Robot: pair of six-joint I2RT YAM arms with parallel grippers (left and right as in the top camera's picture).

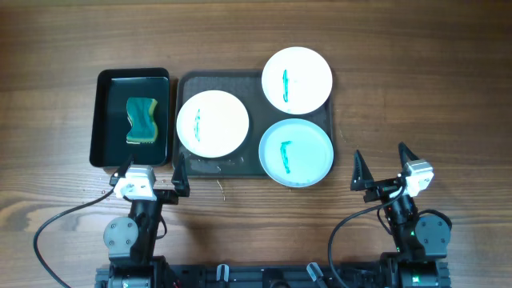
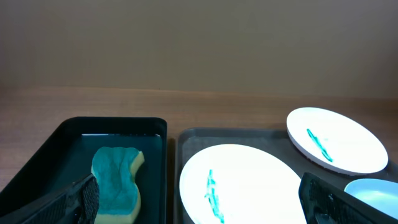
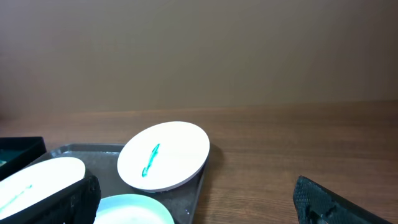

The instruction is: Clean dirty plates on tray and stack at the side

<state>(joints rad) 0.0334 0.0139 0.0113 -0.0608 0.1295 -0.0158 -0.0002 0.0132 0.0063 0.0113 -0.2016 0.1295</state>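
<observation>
All three dishes are sitting on the big dark grey flat tray (image 1: 232,82), each with a teal smear on it. There's a round white plate (image 1: 212,122) at the left end, a second round white plate (image 1: 297,79) at the far right corner, and a round pale blue plate (image 1: 295,152) at the near right.

Left pincer (image 1: 150,172) and right pincer (image 1: 382,164) both hang near the front of the wooden bench (image 1: 416,80), fingers spread wide, holding nothing.

My read on handling is that the plates are stiff, shallow and smooth, so they'll probably skate around if pushed flat, more so once wet. Can't tell if they're ceramic or plastic, so I'd treat them as breakable.

Best grab is a pinch on the rim. The far white one and the blue one both overhang the tray edge, which leaves room for a finger underneath.

The teal-and-yellow wavy sponge (image 1: 143,120) in the glossy black tub (image 1: 108,120) looks soft and squashy, so it should be an easy squeeze across its narrow waist.
</observation>
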